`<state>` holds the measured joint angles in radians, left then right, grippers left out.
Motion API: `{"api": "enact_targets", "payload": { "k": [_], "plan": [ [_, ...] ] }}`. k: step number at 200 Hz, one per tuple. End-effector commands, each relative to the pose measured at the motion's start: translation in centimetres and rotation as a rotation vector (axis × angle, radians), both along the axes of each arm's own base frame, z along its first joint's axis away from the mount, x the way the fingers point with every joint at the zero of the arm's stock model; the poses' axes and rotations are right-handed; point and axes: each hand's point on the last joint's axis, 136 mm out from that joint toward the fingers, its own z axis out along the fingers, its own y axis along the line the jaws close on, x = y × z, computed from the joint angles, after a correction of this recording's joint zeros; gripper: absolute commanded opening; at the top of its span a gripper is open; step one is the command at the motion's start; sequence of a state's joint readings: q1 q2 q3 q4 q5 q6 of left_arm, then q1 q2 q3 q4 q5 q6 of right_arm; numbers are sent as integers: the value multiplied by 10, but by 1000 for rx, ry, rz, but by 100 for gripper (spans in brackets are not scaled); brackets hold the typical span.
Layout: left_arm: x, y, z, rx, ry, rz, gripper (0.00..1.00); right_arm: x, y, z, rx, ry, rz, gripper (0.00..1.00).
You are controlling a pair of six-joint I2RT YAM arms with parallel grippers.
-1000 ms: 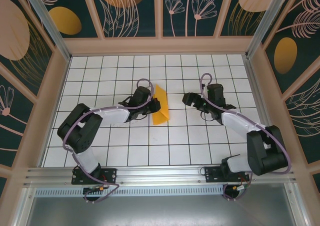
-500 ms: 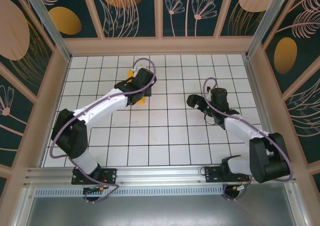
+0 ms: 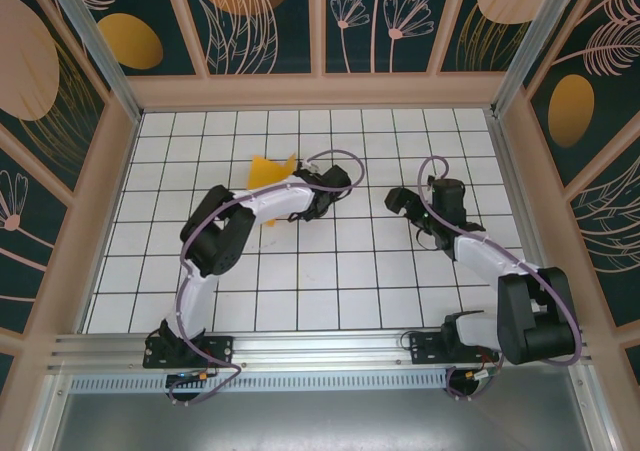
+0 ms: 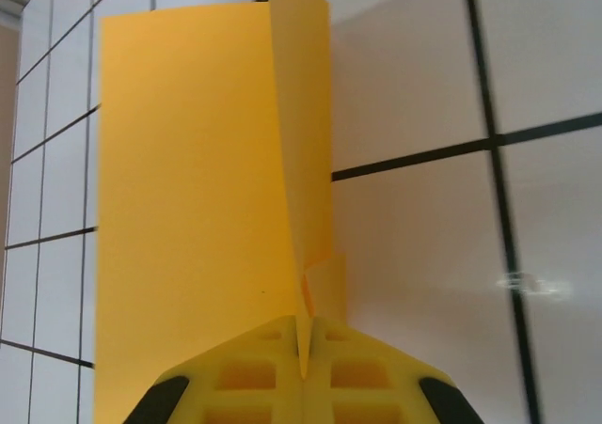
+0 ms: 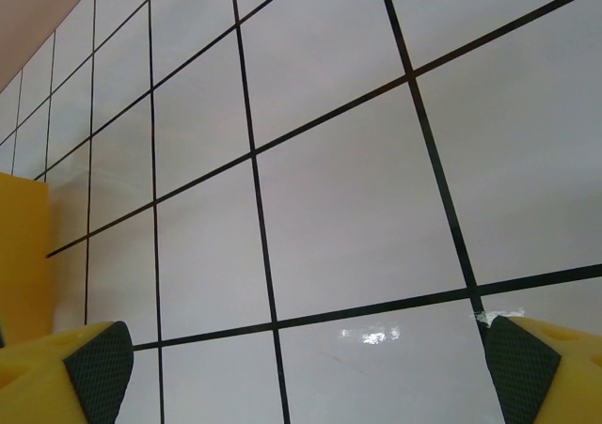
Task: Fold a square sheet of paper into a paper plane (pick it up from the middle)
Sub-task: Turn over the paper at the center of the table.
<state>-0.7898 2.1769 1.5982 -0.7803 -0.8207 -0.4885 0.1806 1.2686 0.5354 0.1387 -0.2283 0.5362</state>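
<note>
Our left tool [image 4: 301,341] is pinched tight on the paper [image 4: 188,198], right at its fold. One side of the paper lies flat and the other side stands up. From the top, the paper peeks out from behind our left arm [image 3: 255,203], near the back of the tabletop [image 3: 300,291]. Our right tool [image 5: 301,363] is spread wide over bare tabletop, apart from the paper.

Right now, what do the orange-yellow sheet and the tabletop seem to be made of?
The orange-yellow sheet: thin matte paper, seemingly; it stands in a sharp fold, curves softly, shows no glare. The tabletop: hard, glossy white surface with black grid lines, lamp glints mirrored in it; whether laminate, printed board or tile, I cannot tell.
</note>
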Motion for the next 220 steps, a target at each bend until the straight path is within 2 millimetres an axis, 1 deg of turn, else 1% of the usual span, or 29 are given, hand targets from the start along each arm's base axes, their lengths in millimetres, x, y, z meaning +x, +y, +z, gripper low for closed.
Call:
{"api": "enact_targets", "payload": {
  "k": [1, 11, 21, 34, 56, 74, 96, 112, 121, 134, 147, 163, 169, 180, 188, 194, 195, 197, 206, 215, 220],
  "plan": [
    [-5, -20, -9, 57, 37, -60, 3, -1, -5, 9, 15, -28, -22, 99],
    [-7, -27, -16, 41, 49, -68, 4, -2, -5, 9, 13, -27, -23, 99],
    [-8, -35, -25, 8, 75, -82, 8, -2, -6, 9, 11, -28, -28, 99],
    [-9, -41, -30, -17, 94, -98, 12, -1, -8, 10, 10, -28, -35, 99],
    [-9, -47, -24, -49, 99, -105, 23, -1, -11, 11, 3, -18, -43, 99],
    [-9, -59, -14, -138, 95, -109, 32, 0, -12, 13, 7, -22, -49, 99],
    [-11, -78, 9, -306, 74, -128, 45, 0, -12, 14, 7, -21, -46, 99],
    [-12, -88, 37, -423, 29, -148, 54, 0, -10, 17, 13, -24, -35, 99],
    [-13, -95, 52, -492, 8, -171, 63, 1, -8, 19, 20, -28, -22, 99],
    [-15, -105, 73, -592, -24, -209, 73, 1, -4, 21, 34, -30, -6, 99],
    [-16, -108, 94, -672, -73, -225, 83, 1, 2, 22, 50, -29, 19, 99],
    [-15, -101, 111, -751, -129, -208, 93, 1, 12, 23, 77, -19, 67, 98],
    [-14, -95, 108, -768, -136, -189, 95, 1, 17, 24, 85, -14, 84, 98],
    [-12, -82, 113, -813, -162, -151, 98, 2, 27, 26, 86, -8, 111, 98],
    [-10, -70, 110, -842, -166, -110, 98, 2, 35, 27, 80, -7, 132, 97],
    [-9, -61, 99, -854, -154, -75, 98, 3, 43, 29, 73, -6, 149, 97],
    [-9, -59, 104, -866, -162, -74, 99, 3, 45, 30, 72, -5, 152, 97],
    [-9, -54, 106, -876, -169, -62, 99, 4, 47, 30, 70, -4, 156, 97],
    [-8, -38, 98, -906, -166, -9, 99, 4, 63, 31, 63, 2, 191, 96],
    [-10, -23, 88, -932, -163, 42, 98, 4, 79, 31, 61, 13, 227, 93],
    [-11, -15, 84, -943, -164, 65, 99, 4, 91, 32, 63, 18, 255, 88]
  ]
}}
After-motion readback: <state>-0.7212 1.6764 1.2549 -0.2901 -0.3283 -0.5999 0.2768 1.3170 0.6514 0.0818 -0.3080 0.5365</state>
